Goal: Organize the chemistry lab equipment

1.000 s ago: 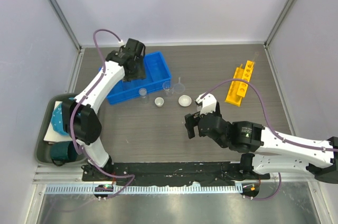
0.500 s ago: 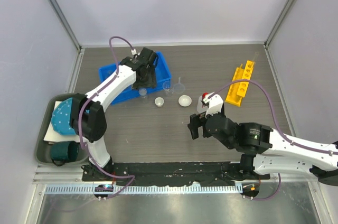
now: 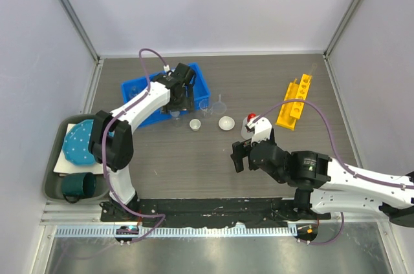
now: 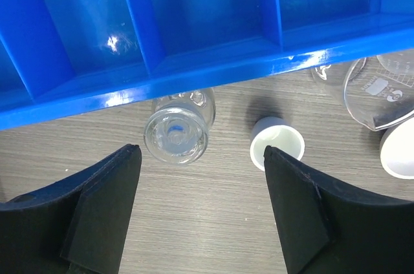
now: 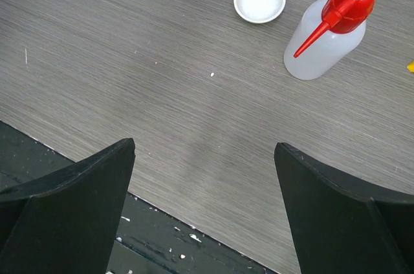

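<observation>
We begin with the small clear vial [image 4: 176, 135]. It stands on the tabletop [image 4: 213, 235] just beside the outer wall of the blue bin [image 4: 194, 22], and we look straight down its mouth. Whether it touches that wall we cannot tell. The left end effector [image 4: 200, 206] hangs over it with its fingers [image 4: 97, 209] spread wide. Nothing sits between them, and the vial lies ahead of the tips.

A small white cup [image 4: 277, 145] stands near the vial. Beyond it a clear beaker [image 4: 381, 86] with printed marks is cut off by the frame edge, and only a sliver of the white round dish [image 4: 401, 151] shows. From above, the glass funnel [image 3: 220, 103] is faint and hard to make out.

The red-capped squeeze bottle [image 5: 326, 35] stands upright near the dish. In the top view the right arm hides most of its body. The right end effector [image 5: 204, 209] is spread wide over bare tabletop, gripping nothing.

The yellow holed rack [image 3: 294, 101] lies well apart to the right, and what it holds is too fine to tell. At the left edge a grey tray [image 3: 48, 177] carries the teal dotted plate [image 3: 79, 141], partly hidden by the left arm, and the dark teal mug [image 3: 77, 185].
</observation>
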You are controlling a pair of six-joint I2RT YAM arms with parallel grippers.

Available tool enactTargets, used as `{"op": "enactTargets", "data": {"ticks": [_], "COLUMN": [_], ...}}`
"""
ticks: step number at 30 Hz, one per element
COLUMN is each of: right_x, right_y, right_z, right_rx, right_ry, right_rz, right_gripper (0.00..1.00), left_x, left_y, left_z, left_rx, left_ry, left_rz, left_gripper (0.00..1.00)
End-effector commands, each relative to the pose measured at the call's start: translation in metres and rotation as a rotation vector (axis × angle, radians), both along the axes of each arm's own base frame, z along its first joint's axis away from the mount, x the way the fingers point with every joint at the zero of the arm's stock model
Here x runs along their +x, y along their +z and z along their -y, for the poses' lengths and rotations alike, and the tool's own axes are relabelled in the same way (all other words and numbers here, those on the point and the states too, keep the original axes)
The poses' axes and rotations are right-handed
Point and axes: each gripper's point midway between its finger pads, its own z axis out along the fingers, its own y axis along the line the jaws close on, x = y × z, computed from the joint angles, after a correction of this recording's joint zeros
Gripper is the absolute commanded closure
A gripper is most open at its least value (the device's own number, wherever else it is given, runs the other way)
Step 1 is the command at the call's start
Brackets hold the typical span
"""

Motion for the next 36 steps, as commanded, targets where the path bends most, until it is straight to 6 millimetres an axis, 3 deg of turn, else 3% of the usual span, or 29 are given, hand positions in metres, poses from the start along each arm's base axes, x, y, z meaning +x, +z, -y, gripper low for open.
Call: {"op": "enactTargets", "data": {"ticks": [1, 9, 20, 31, 36], "right_x": [0.002, 0.001, 0.002, 0.003, 0.004], "right_y": [0.003, -0.002, -0.007, -0.011, -0.011], "right_z": [-0.009, -0.011, -0.014, -0.022, -0.024], "right_rx": [0.034, 0.025, 0.015, 0.002, 0.001], "right_ry": [-0.005, 0.0, -0.002, 0.007, 0.008], "right_rz": [0.004, -0.005, -0.01, -0.017, -0.017], "right_gripper": [0.05, 0.05, 0.05, 0.05, 0.05], "left_x": [0.011, 0.009, 0.014, 0.013, 0.013], "left_y": [0.001, -0.022, -0.039, -0.051, -0.053], "left_z": [0.0, -0.003, -0.005, -0.018, -0.018], "left_rx": [0.003, 0.011, -0.001, -0.02, -0.036], "left_ry": [0.009, 0.011, 0.021, 0.037, 0.032], "left_rz": [0.044, 0.018, 0.006, -0.006, -0.009], "left_gripper": [0.18, 0.17, 0.19, 0.29, 0.44]}}
